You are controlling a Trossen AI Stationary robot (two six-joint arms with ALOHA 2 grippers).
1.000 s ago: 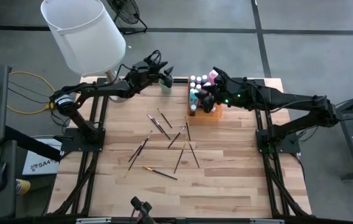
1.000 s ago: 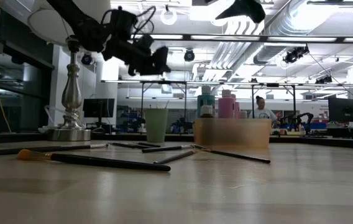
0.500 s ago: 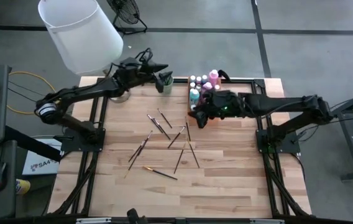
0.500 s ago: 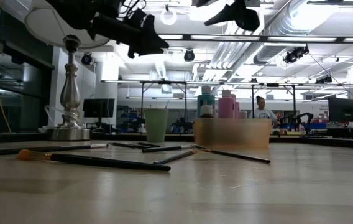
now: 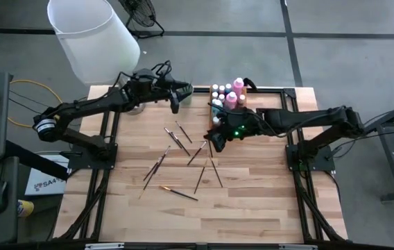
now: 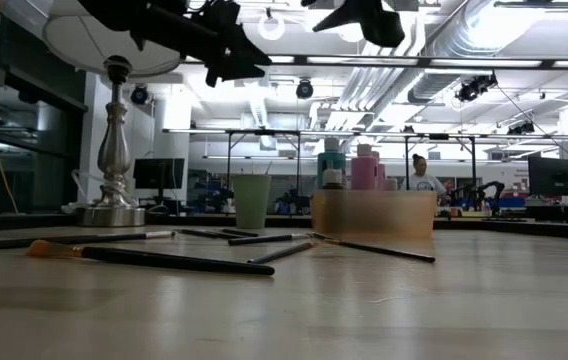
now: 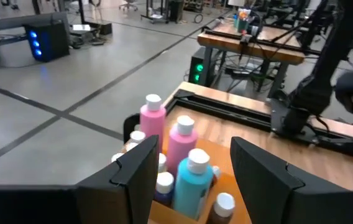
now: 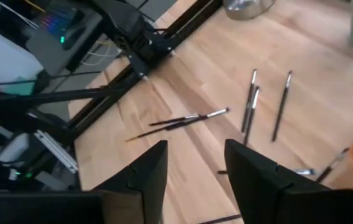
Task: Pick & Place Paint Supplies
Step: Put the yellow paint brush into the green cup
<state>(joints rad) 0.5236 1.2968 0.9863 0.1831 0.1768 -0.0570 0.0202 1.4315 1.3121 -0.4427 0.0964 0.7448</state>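
Mid-table, paintbrushes (image 5: 183,149) lie scattered on the wood. Right gripper (image 5: 216,136) hovers over them beside the bottle tray (image 5: 226,130), jaws parted, empty. Farther back, left gripper (image 5: 175,101) hangs by the green cup (image 6: 251,200), jaws apart, empty. Paint bottles (image 5: 226,96) stand in tray.

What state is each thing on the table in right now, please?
Brushes: lying loose on the wood.
Bottles: upright, capped, in the tray.
Tray: upright, at the far edge.
Cup: upright.
Left claw: open, empty, raised.
Right claw: open, empty, above the brushes.
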